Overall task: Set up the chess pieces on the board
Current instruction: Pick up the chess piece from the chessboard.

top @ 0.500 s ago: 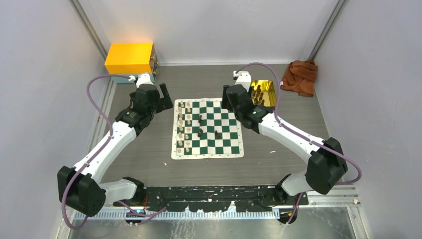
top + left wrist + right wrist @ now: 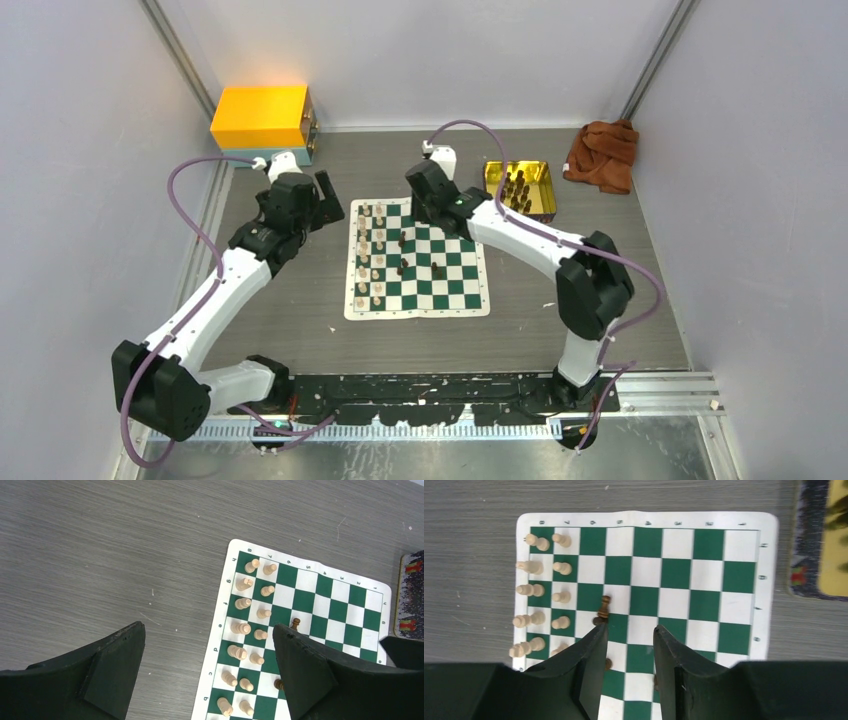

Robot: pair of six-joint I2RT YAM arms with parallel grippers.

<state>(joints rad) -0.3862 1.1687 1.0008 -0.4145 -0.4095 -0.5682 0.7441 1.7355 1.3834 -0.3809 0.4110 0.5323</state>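
My left arm reached forward from its base, elbow out to the side. Its left gripper [image 2: 330,200] hung above the bare bench [image 2: 300,300] just off the left edge of the flat green-and-white checked roll-up board [image 2: 420,312], its jaws spread wide and holding nothing. My right arm bent sharply at the elbow and stretched inward, so the right gripper [image 2: 424,212] stood over the board's far edge. Its black wedge-shaped fingers [image 2: 591,650] were parted with an empty gap between them.

The bench was grey with a wood grain. The board lay flat on it with a cream border. The small turned cream-tan chess pieces [image 2: 370,255] filled two files along its left side. Three dark brown pieces [image 2: 402,240] stood on inner squares, one [image 2: 605,606] just beyond my right gripper's fingertip. More dark pieces [image 2: 518,190] sat in the shiny gold rectangular tray [image 2: 520,163] beyond the board's far right corner.

Half a second earlier my right gripper had been beside that tray. It had since swung left over the board, with the elbow drawn in. My left arm had barely shifted.
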